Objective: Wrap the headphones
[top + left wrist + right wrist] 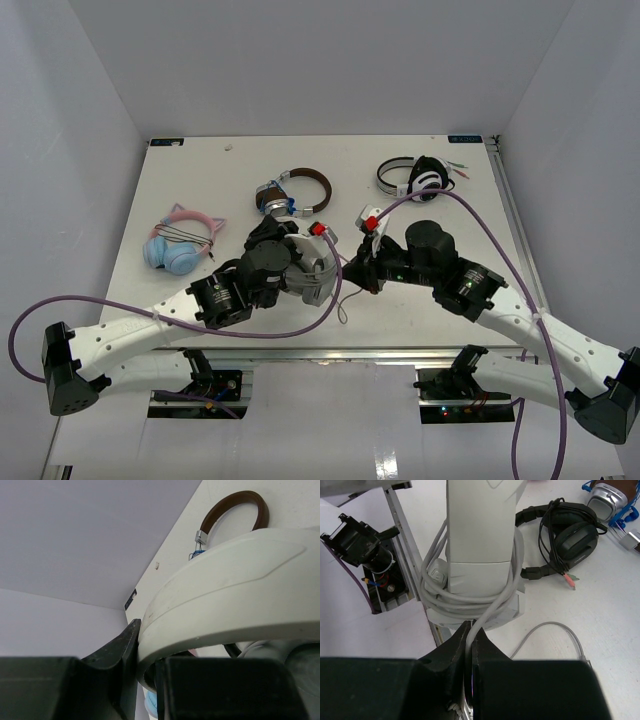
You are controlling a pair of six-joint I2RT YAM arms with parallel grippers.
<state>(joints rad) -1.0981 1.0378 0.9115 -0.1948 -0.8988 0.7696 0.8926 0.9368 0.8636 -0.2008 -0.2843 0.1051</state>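
headphones (312,268) held just near-side of brown-banded pair (296,190), clamped at band (225,590) by left gripper (149,645). cable (492,602) wound several turns round ear cups, pinched tight by right gripper (470,634). loose tail left; wrap judged nearly done.

Showed a white tabletop (340,160) boxed by plain pale walls (300,60), edged by an aluminium rail (330,355), evenly lit.

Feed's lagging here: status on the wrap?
Left gripper shut on headphones band. Right gripper pinching cable, several turns round ear cups, tail loose. Black headset nearby, apart.
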